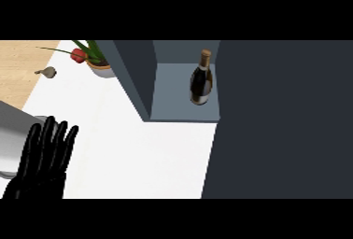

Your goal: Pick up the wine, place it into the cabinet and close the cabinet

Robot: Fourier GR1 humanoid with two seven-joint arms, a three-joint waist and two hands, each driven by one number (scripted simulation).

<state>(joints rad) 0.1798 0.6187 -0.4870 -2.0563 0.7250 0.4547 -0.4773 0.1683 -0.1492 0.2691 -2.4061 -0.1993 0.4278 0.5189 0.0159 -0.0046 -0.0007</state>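
closing the cabinet (185,115) is what remains, since the wine (201,80) stands upright inside it, so swing the big dark door (283,121) squarely shut; the left hand (43,158) rests with fingers straight, holding nothing.

White counter top (138,154). Wooden floor strip (21,70) at upper left. Potted plant, red flower, beige pot (96,63), near counter's far edge. Small grey garlic-shaped object (47,72) beside it.

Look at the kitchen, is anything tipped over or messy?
Nothing looks wrong. The wine bottle stands upright inside the open cabinet, the potted plant is upright too, and nothing is spilled on the counter.
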